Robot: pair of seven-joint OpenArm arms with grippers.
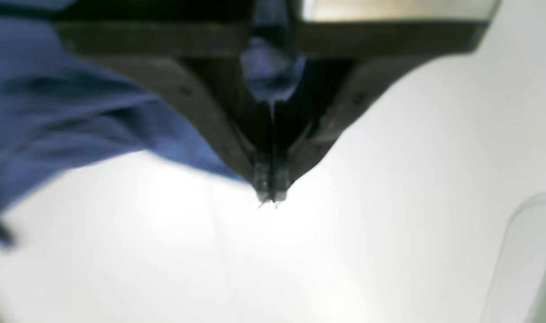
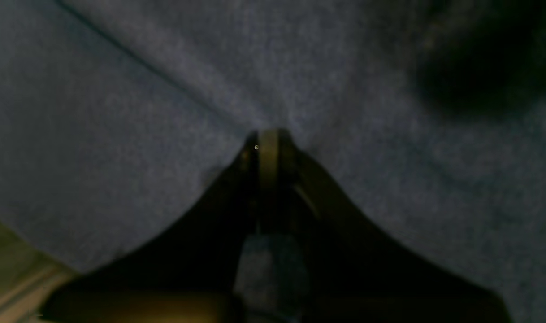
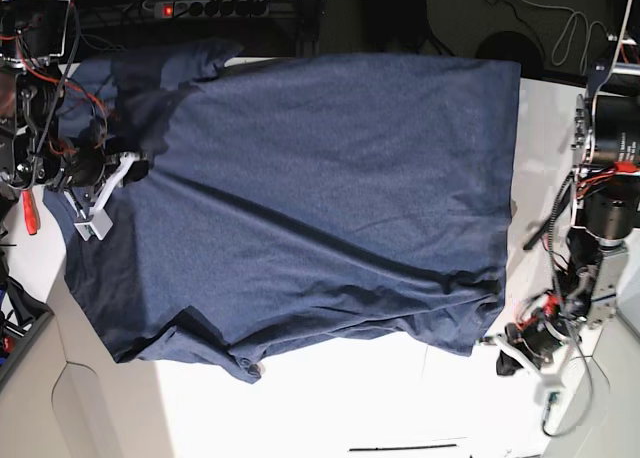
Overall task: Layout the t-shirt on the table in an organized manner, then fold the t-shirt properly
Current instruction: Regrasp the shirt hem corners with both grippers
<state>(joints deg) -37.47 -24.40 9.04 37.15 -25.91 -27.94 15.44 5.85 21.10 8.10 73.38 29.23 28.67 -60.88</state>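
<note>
Covering a big part of the white tabletop point(image 3: 320, 408), the dark blue t-shirt point(image 3: 310, 168) is spread out wide, but it is not flat all over. It goes up to the far edge of the tabletop. One long crease runs slanting across the middle, from near the right claw point(image 3: 137, 168) toward the near corner on the left arm's side. The cloth is bunchy at the far corner on the right arm's side, and its near edge is wavy, with little bits poking out.

The right claw is clenched, with its tips over the shirt, well in from the near edge of the cloth. I cannot tell if it is pinching any cloth. The left claw point(image 3: 507, 362) is clenched too, just beside the shirt's near corner, and its tips are over bare white table. I see no cloth between those tips.

There is open room on the tabletop in front of the shirt's near edge, where a thin black line point(image 3: 402, 447) shows. There is some more white room beside the shirt, on the left arm's side.
</note>
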